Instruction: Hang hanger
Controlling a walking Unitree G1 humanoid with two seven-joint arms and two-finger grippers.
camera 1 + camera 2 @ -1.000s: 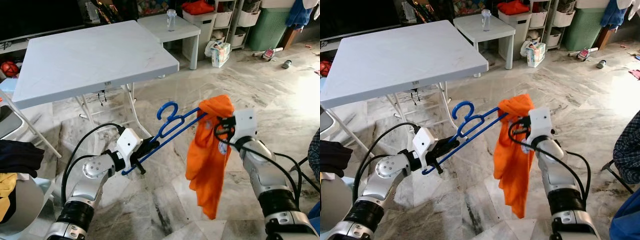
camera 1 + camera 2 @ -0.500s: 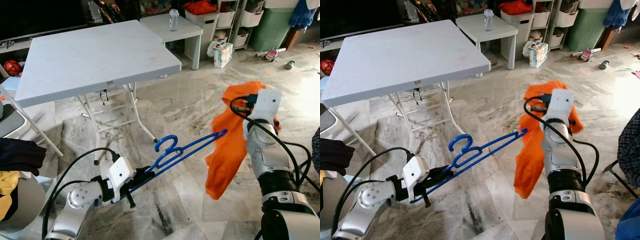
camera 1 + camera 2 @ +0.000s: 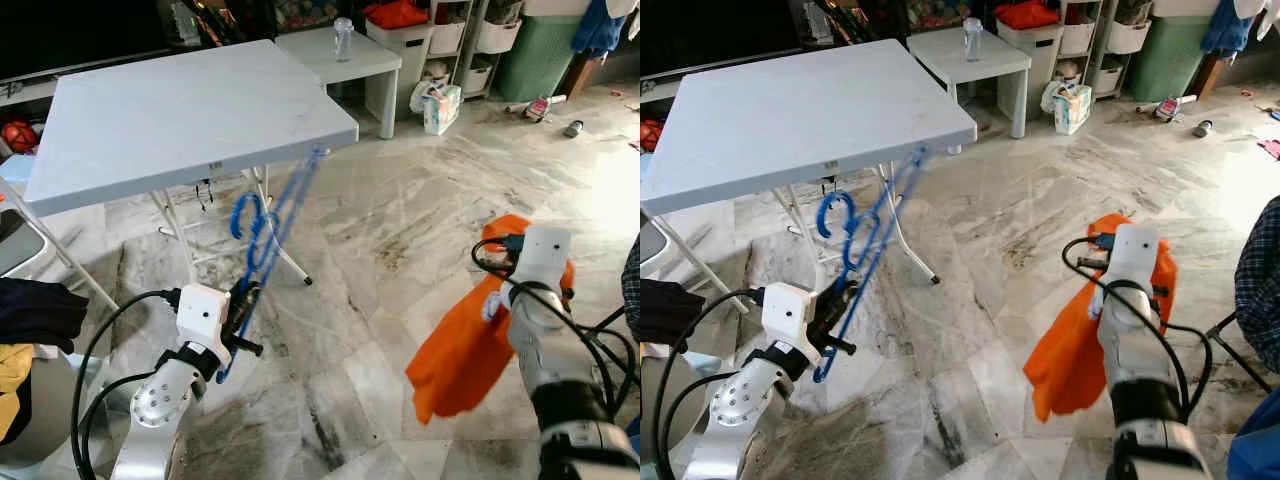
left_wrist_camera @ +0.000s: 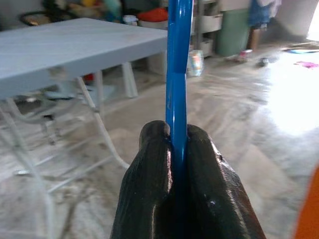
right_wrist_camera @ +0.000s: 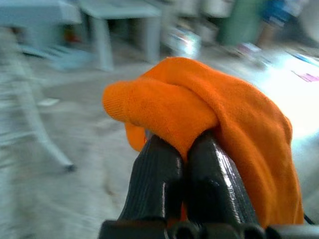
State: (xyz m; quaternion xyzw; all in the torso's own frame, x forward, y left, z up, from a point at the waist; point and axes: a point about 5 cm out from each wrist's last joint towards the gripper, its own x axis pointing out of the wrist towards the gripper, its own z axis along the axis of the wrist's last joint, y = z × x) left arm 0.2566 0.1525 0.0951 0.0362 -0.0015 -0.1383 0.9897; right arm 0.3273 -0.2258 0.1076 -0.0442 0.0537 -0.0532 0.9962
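From the head, a grey square folding table (image 3: 180, 110) stands on the marble floor (image 3: 400, 210), with a low white side table (image 3: 345, 50) beyond; the blurred blue plastic hanger (image 3: 262, 235) rises before the table's edge. In the left wrist view, the left gripper (image 4: 178, 144) clamps its blue bar. In the right wrist view, the right gripper (image 5: 185, 149) pinches a bunched orange cloth garment (image 5: 209, 114).

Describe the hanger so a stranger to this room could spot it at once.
Start at the big grey folding table on the marble floor and look to its near edge. There the left gripper is shut on a thin blue plastic hanger, its hook toward the table legs. It is the one bright blue thing there, apart from the orange garment in the right gripper.
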